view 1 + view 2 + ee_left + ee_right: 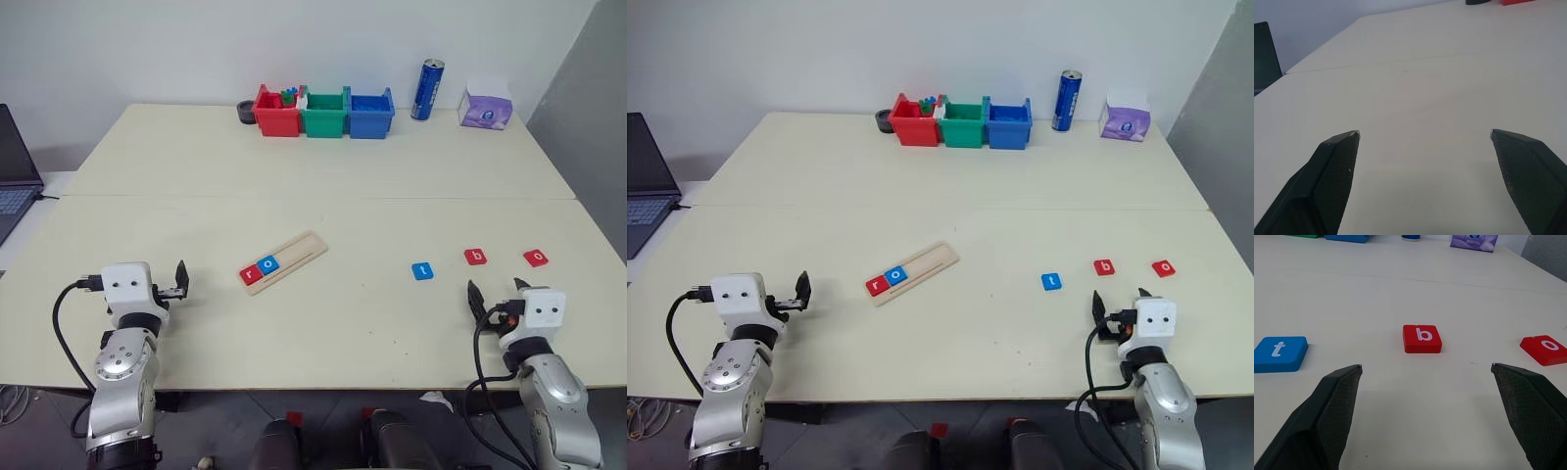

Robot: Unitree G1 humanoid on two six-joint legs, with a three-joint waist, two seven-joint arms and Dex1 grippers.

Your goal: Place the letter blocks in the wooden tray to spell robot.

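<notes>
Bench [323, 186]: smooth, matt cream surface. Wooden tray [296, 257]: pale, unvarnished-looking wood. Letter blocks [1421, 339]: smooth, faintly satin red and blue faces. Bins [324, 114]: glossy plastic. Can [427, 89]: shiny blue metal. Pincer pads [1334, 404]: finely textured black.

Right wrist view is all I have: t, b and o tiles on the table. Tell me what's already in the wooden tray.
Observer: The wooden tray holds a red r tile and a blue o tile, side by side at its end nearer the left gripper.
Operator: Report the rest of the groove.
Observer: Empty from the o onward.
Operator: Give me the loose tiles' order from the tray outward.
Observer: Blue t tile nearest, then red b tile, then red o tile.
Operator: Left gripper status.
Observer: Open, holding nothing.
</notes>
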